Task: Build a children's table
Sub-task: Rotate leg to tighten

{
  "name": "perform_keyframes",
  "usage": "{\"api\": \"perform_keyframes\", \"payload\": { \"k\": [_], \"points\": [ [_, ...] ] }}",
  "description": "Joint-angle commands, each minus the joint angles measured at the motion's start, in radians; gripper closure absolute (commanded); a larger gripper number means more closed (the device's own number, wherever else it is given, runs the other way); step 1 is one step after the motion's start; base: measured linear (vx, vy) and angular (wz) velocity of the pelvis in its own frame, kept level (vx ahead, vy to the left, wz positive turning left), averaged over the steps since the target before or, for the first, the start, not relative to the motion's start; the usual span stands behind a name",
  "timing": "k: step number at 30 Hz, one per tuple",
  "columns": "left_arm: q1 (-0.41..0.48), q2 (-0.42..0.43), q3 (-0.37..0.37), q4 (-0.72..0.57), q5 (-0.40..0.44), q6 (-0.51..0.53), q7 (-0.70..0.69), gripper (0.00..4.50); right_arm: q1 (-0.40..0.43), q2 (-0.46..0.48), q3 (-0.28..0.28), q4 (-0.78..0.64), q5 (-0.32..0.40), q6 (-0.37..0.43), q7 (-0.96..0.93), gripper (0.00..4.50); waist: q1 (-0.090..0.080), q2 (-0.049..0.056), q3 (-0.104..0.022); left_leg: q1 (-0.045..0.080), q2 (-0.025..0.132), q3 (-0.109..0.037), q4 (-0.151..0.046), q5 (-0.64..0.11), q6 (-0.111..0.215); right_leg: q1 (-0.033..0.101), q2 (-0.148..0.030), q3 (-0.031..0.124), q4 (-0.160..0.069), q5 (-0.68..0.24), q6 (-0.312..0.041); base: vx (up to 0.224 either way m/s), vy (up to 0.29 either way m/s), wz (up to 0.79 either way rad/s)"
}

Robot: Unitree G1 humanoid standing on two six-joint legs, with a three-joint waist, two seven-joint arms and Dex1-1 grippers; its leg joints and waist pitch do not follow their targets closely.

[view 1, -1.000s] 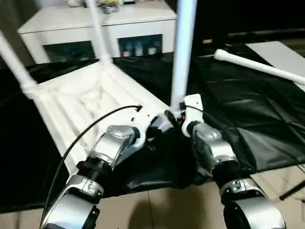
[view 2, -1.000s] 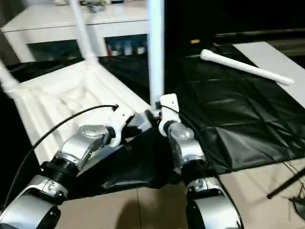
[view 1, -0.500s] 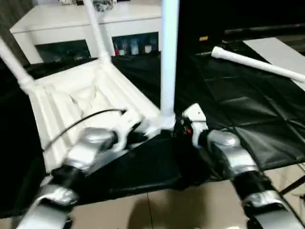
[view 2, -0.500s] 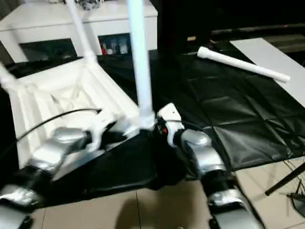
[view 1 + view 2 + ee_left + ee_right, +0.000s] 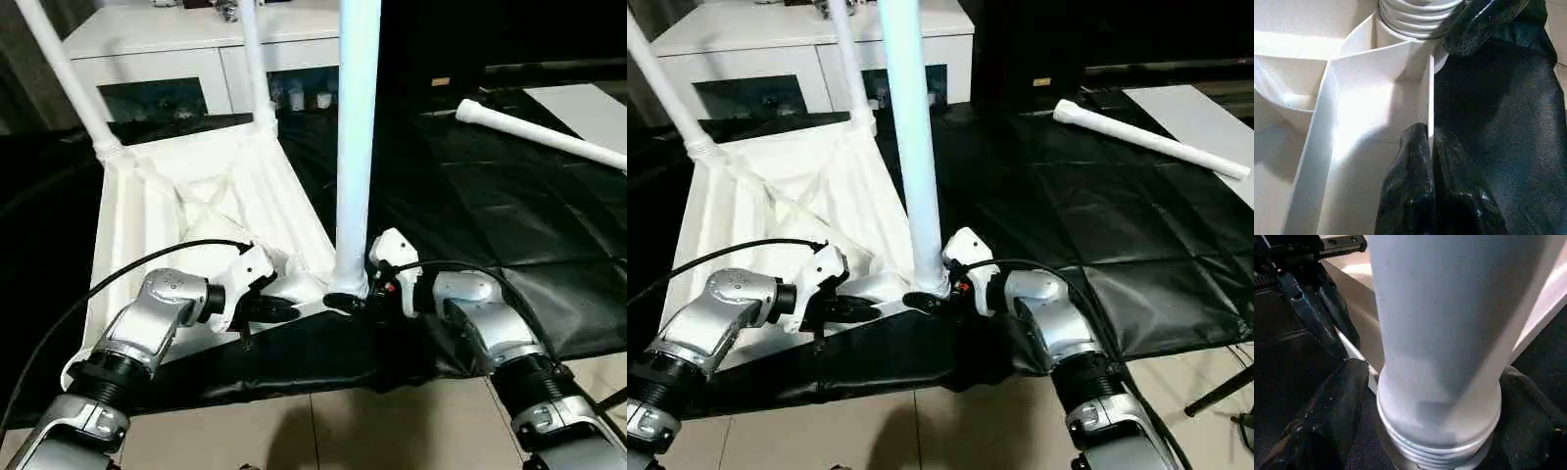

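Right wrist view: the leg (image 5: 1435, 338) is clasped at its threaded base by the right gripper (image 5: 345, 302) for screwing, seemingly; the tabletop (image 5: 1376, 88) rim is pinched steady by the closed left gripper (image 5: 1431, 147).

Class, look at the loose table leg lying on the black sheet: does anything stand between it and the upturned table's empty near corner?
Yes. The upright leg at the table's near right corner, with the right gripper around its base, stands between the loose leg and the free corner by the left forearm. The black sheet beside the table also shows a flat white panel.
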Motion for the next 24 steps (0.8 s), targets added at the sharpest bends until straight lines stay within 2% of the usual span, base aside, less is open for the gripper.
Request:
{"api": "perform_keyframes", "payload": {
  "k": [1,4,5,10,15,16,17,18,20,21,22,23,24],
  "points": [
    [-0.006,-0.004,-0.008,-0.031,-0.023,-0.009,-0.024,4.5,0.004,0.011,0.019,-0.012,0.021,0.003,0.032,1.08,-0.004,-0.011,-0.064,0.017,0.014,0.005,-0.071,-0.218,0.057,0.051,-0.036,0.032,-0.063,-0.121,-0.255,0.0,0.0,0.0],
    [-0.006,-0.006,-0.007,-0.03,-0.022,-0.008,-0.023,4.5,0.004,0.01,0.017,-0.011,0.024,0.006,0.036,1.27,-0.003,-0.009,-0.064,0.016,0.014,0.004,-0.07,-0.209,0.058,0.051,-0.036,0.032,-0.062,-0.119,-0.255,0.0,0.0,0.0],
    [-0.005,-0.008,-0.007,-0.031,-0.021,-0.006,-0.024,4.5,0.005,0.009,0.017,-0.011,0.025,0.006,0.038,1.51,-0.002,-0.009,-0.064,0.017,0.014,0.004,-0.07,-0.209,0.058,0.051,-0.035,0.032,-0.062,-0.119,-0.254,0.0,0.0,0.0],
    [0.0,-0.01,-0.007,-0.031,-0.017,-0.005,-0.025,4.5,0.012,0.013,0.014,-0.015,0.026,0.013,0.038,1.75,-0.002,-0.013,-0.065,0.016,0.014,0.005,-0.069,-0.199,0.062,0.052,-0.035,0.032,-0.061,-0.114,-0.254,0.0,0.0,0.0],
    [0.002,-0.023,-0.003,-0.03,-0.015,0.0,-0.004,4.5,0.019,0.03,0.004,-0.009,0.024,0.031,-0.008,1.76,-0.002,-0.012,-0.064,0.016,0.014,0.005,-0.069,-0.198,0.061,0.05,-0.036,0.032,-0.062,-0.128,-0.251,0.0,0.0,0.0],
    [-0.006,-0.043,-0.002,-0.012,-0.002,-0.001,0.034,4.5,0.018,0.052,-0.007,0.007,0.01,0.033,-0.078,1.76,-0.004,-0.015,-0.064,0.016,0.014,0.005,-0.07,-0.197,0.06,0.051,-0.036,0.033,-0.063,-0.129,-0.25,0.0,0.0,0.0],
    [-0.025,-0.076,0.004,0.024,0.02,-0.001,0.104,4.5,0.014,0.083,-0.025,0.032,-0.006,0.047,-0.174,1.76,-0.009,-0.013,-0.059,0.016,0.012,0.005,-0.073,-0.218,0.045,0.047,-0.035,0.033,-0.068,-0.166,-0.242,0.0,0.0,0.0],
    [-0.025,-0.076,0.004,0.024,0.02,-0.001,0.104,4.5,0.014,0.083,-0.025,0.032,-0.006,0.047,-0.174,1.77,-0.009,-0.013,-0.059,0.016,0.012,0.005,-0.073,-0.218,0.045,0.047,-0.035,0.033,-0.068,-0.166,-0.242,0.0,0.0,0.0],
    [-0.081,-0.165,0.032,0.111,0.06,0.035,0.301,4.5,0.001,0.149,-0.076,0.09,-0.034,0.081,-0.394,1.77,-0.015,-0.016,-0.054,0.022,0.01,0.004,-0.078,-0.279,0.01,0.044,-0.037,0.035,-0.08,-0.28,-0.209,0.0,0.0,0.0],
    [-0.087,-0.175,0.037,0.12,0.061,0.043,0.321,4.5,-0.001,0.156,-0.083,0.097,-0.034,0.086,-0.416,1.77,-0.016,-0.016,-0.051,0.026,0.009,0.004,-0.08,-0.297,0.004,0.041,-0.037,0.035,-0.084,-0.312,-0.203,0.0,0.0,0.0],
    [-0.115,-0.217,0.06,0.158,0.061,0.084,0.405,4.5,-0.013,0.182,-0.107,0.129,-0.044,0.1,-0.515,1.77,-0.017,-0.018,-0.05,0.026,0.007,0.003,-0.08,-0.31,-0.002,0.043,-0.037,0.034,-0.086,-0.344,-0.193,0.0,0.0,0.0],
    [-0.13,-0.238,0.073,0.177,0.059,0.109,0.446,4.5,-0.02,0.194,-0.118,0.147,-0.05,0.105,-0.565,1.77,-0.019,-0.018,-0.049,0.032,0.004,0.0,-0.08,-0.343,-0.017,0.04,-0.037,0.035,-0.094,-0.413,-0.168,0.0,0.0,0.0],
    [-0.134,-0.244,0.076,0.182,0.059,0.111,0.456,4.5,-0.023,0.198,-0.123,0.153,-0.049,0.107,-0.58,1.77,-0.017,-0.017,-0.05,0.033,0.004,-0.001,-0.081,-0.349,-0.016,0.038,-0.038,0.035,-0.096,-0.422,-0.162,0.0,0.0,0.0]
  ]
}}
